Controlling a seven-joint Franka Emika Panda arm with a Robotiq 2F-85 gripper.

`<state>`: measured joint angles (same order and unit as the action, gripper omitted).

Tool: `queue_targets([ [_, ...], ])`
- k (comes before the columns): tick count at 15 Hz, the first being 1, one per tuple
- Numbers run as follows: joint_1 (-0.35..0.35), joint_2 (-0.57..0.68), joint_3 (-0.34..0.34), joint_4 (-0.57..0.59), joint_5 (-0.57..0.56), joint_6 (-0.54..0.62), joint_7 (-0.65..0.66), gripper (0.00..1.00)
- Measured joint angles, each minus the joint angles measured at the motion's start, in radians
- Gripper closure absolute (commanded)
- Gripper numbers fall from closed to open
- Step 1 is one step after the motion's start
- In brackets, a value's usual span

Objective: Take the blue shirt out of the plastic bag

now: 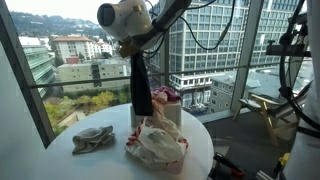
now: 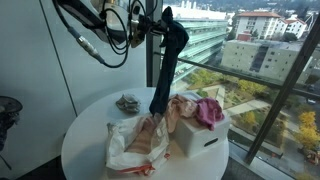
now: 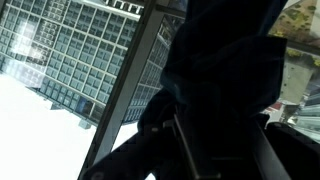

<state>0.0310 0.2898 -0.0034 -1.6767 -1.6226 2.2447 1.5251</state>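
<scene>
The gripper [image 1: 133,48] is clamped on the top of the shirt [image 1: 141,88]. It hangs high above the bag [image 1: 158,145]. In the wrist view the dark fingers [image 3: 178,150] come in from the bottom edge, and the shirt [image 3: 230,60] bunches between them and fills the middle of the frame.

In both exterior views the shirt, dark blue, hangs straight down from the gripper [image 2: 163,25] as a long narrow drape [image 2: 170,60]. Its lower end reaches the top of the bag [image 2: 140,142]. Whether the hem is clear of the opening or still inside it cannot be told.

The bag is crumpled pale plastic with reddish print, and it lies slumped and open on a round white table [image 2: 85,150].

A white box [image 2: 200,138] stands just beside the bag and touches it in an exterior view. A pink cloth [image 2: 208,110] is heaped on top of the box. In an exterior view the box [image 1: 170,112] stands behind the bag.

A grey rag [image 1: 92,138] lies on the table, apart from the bag. In an exterior view the rag [image 2: 127,102] lies beyond the bag, towards the table's far edge.

A window [image 1: 60,60] rises behind the bag, with city buildings beyond the glass.
</scene>
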Motion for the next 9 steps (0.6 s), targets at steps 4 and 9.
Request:
queue_targets([
  [4,-0.01,0.058,0.0,0.095,0.012,0.002,-0.009,0.87],
  [9,-0.053,0.145,-0.007,0.169,0.118,0.002,-0.031,0.87],
])
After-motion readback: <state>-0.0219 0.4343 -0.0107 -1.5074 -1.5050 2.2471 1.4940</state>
